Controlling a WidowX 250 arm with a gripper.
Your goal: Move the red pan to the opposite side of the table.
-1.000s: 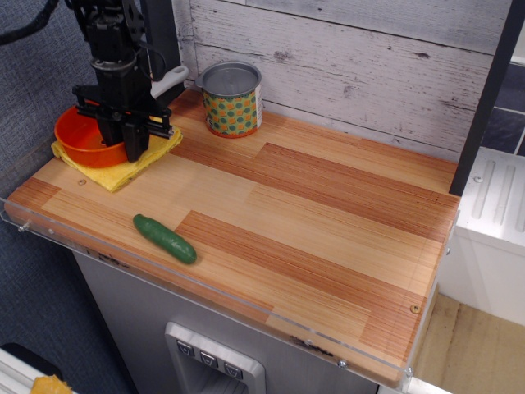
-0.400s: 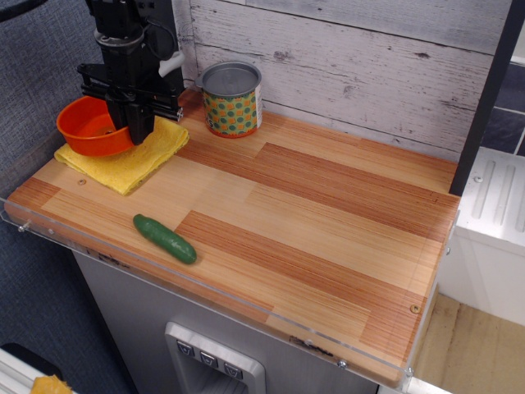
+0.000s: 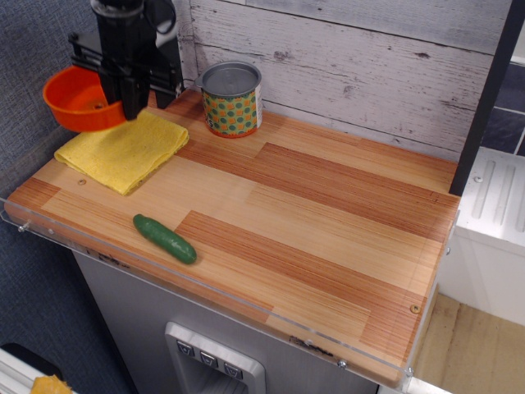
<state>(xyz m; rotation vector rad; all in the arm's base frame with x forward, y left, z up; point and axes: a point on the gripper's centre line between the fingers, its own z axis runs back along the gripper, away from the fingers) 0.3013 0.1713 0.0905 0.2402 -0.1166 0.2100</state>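
Observation:
The red pan (image 3: 78, 100) is an orange-red round toy pan, held in the air above the far left corner of the table (image 3: 312, 213). My gripper (image 3: 129, 105) is shut on the pan's right rim, fingers pointing down. The pan hangs clear of the yellow cloth (image 3: 123, 149) below it. Its grey handle is mostly hidden behind the gripper.
A patterned tin can (image 3: 232, 99) stands at the back left by the white plank wall. A green cucumber (image 3: 165, 238) lies near the front left edge. A clear acrylic rim runs along the table's front edge.
The gripper has lifted the red pan off the yellow cloth, moving it up and slightly left. The cloth now lies bare.

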